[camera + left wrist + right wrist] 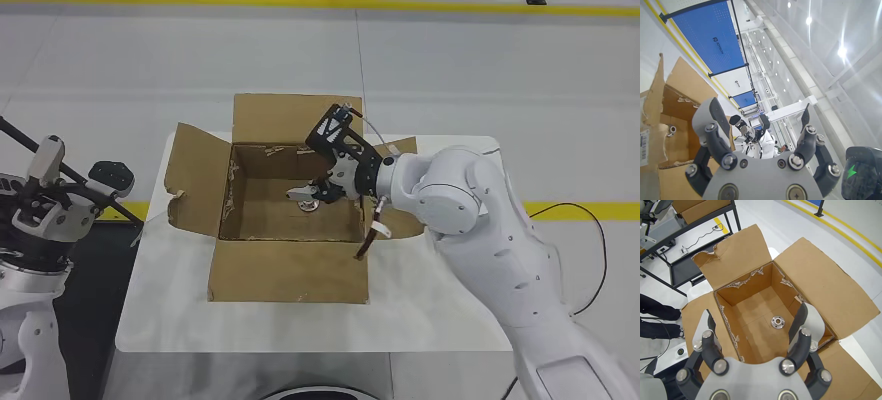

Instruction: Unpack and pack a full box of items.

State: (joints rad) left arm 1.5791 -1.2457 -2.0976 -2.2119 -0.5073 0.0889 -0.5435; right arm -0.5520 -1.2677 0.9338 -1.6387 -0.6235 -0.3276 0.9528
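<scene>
Right tool: fingers spread wide with nothing between them. It hangs over the open box, with the flange below and between its fingers.
Left tool: also spread wide and empty. It is beyond the left edge of the surface, well apart from the box and tilted up toward the ceiling.
Flange: a small metal disc with a centre hole, lying flat on the box floor about mid-floor. I can see nothing else inside.
Box: it stands on the surface with all four flaps folded out, and the inner rims are torn and ragged.
Risk, thin part: the flange lies flush on the cardboard, so your fingers will likely skate over it or dig into the floor if you close too high or too low.
Risk, walls: a wide spread leaves little room, and a finger could catch a torn rim or a side wall on the way down or out.
Risk, loose box: nothing steadies it, so a snag or a push could drag it along the surface or lift it with the arm.
Risk, grip: smooth metal pinched at the rim may slip out and drop back in.
</scene>
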